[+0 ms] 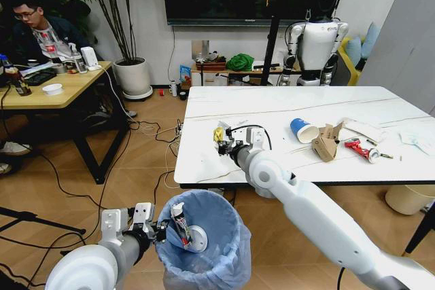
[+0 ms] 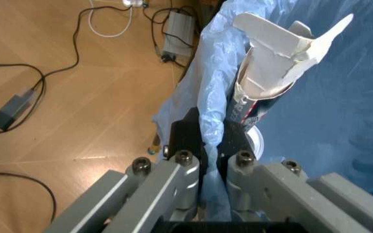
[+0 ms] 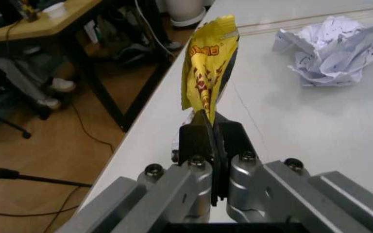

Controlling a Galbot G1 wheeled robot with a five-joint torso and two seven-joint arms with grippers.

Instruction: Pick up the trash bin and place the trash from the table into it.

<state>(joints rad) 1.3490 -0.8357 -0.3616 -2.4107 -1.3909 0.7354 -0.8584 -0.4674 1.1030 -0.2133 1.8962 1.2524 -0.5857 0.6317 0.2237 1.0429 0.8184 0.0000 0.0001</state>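
Note:
The trash bin point(image 1: 217, 249), lined with a crinkled light-blue bag, hangs low in front of the table point(image 1: 285, 106). My left gripper point(image 1: 158, 229) is shut on its rim, the bag point(image 2: 212, 87) pinched between the fingers. A torn-open small carton and a white cup point(image 1: 198, 238) lie inside. Over the table's near left corner, my right gripper point(image 1: 228, 144) is shut on a yellow wrapper point(image 3: 209, 68) that stands up from the fingers. More trash lies on the table: a blue cup point(image 1: 299, 129), a torn cardboard box point(image 1: 326, 142), a red tube point(image 1: 360, 149), white packets point(image 1: 367, 129) and crumpled paper point(image 3: 335, 48).
Cables and a power strip point(image 1: 170, 130) run across the wooden floor left of the table. A light wooden desk point(image 1: 47, 89) with a seated person stands far left. A cream-white bin point(image 1: 408, 198) sits under the table's right edge. A white humanoid robot point(image 1: 316, 42) stands behind the table.

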